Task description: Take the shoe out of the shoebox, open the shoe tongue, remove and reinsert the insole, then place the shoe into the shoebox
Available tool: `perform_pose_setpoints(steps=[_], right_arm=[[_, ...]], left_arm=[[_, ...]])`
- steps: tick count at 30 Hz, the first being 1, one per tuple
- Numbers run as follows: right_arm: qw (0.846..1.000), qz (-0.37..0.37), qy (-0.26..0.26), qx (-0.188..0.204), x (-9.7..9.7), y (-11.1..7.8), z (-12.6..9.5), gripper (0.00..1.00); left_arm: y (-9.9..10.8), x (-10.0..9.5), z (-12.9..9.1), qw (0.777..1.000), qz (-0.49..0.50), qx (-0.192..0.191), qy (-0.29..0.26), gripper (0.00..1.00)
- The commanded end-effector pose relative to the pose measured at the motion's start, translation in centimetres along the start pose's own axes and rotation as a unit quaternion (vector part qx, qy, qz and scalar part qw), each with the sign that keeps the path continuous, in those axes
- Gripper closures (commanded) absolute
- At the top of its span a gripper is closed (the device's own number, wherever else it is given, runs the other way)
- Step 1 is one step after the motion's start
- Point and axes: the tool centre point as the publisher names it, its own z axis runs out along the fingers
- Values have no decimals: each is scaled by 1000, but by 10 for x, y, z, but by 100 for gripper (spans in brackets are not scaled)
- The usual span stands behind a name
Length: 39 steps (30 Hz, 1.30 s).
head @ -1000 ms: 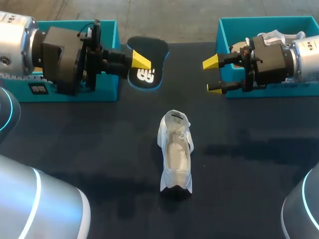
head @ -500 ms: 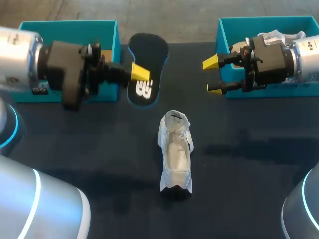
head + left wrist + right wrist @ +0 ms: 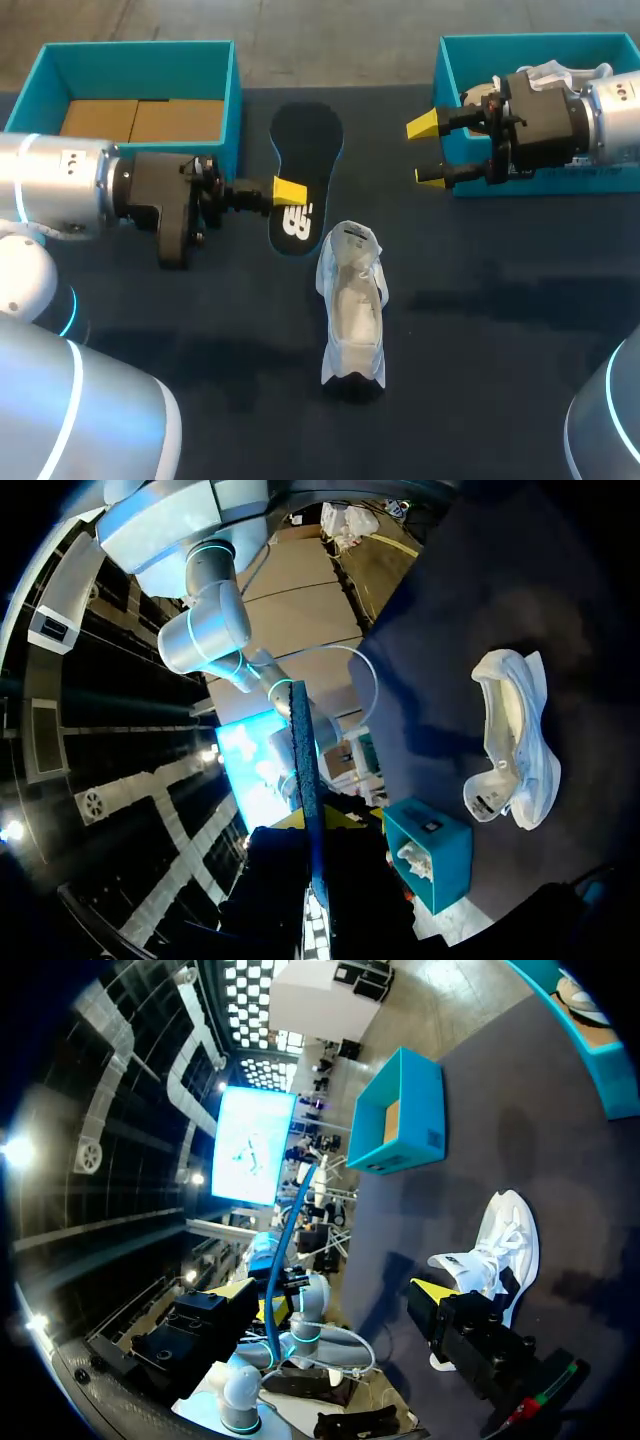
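Hidden or unclear:
- Only one yellow tip of the left gripper [image 3: 290, 192] is seen from the head view, lying over the logo end of the insole [image 3: 305, 150]. The second finger is covered.
- In the left wrist view the insole [image 3: 304, 770] is seen edge-on as a thin blue-edged strip, pinched between the dark fingers. The tips themselves are hard to make out there.
- In the right wrist view the insole [image 3: 285, 1250] is seen as a curved blue line, held up off the table.
- The right shoebox [image 3: 520, 42] is partly covered by the right arm. White crumpled material [image 3: 560, 72] is glimpsed inside; what it is cannot be told.
- Toe and heel of the shoe [image 3: 352, 310] cannot be told apart with certainty. A flap with a tag is noted at its far end.

Positions:
- The right gripper [image 3: 428, 152] is held just before the left wall of the right shoebox, its fingers spread wide with nothing between them [image 3: 332, 1290].
- The white shoe lies on its sole near the middle, opening upward, well apart from both boxes and near the held insole.
- The left shoebox [image 3: 236, 110] stands at the far left, with brown cardboard [image 3: 140, 120] showing inside.

Surface: a dark table [image 3: 500, 380], with soft shadows cast beside the shoe.
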Motion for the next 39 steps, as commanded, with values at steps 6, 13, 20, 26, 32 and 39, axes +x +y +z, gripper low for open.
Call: perform_pose_setpoints(steps=[6,13,20,26,32,39], right_arm=[[1000,0,-1,0,0,0,2,0],[1000,0,-1,0,0,0,2,0],[1000,0,-1,0,0,0,2,0],[1000,0,-1,0,0,0,2,0],[1000,0,-1,0,0,0,2,0],[1000,0,-1,0,0,0,2,0]], left_arm=[[3,5,1,1000,2,3,-10,100],[10,10,7,1000,5,0,-1,100],[33,31,23,1000,-5,-9,7,100],[43,36,28,1000,11,1,-2,100],[44,42,27,999,34,-1,7,100],[42,43,26,999,42,1,9,100]])
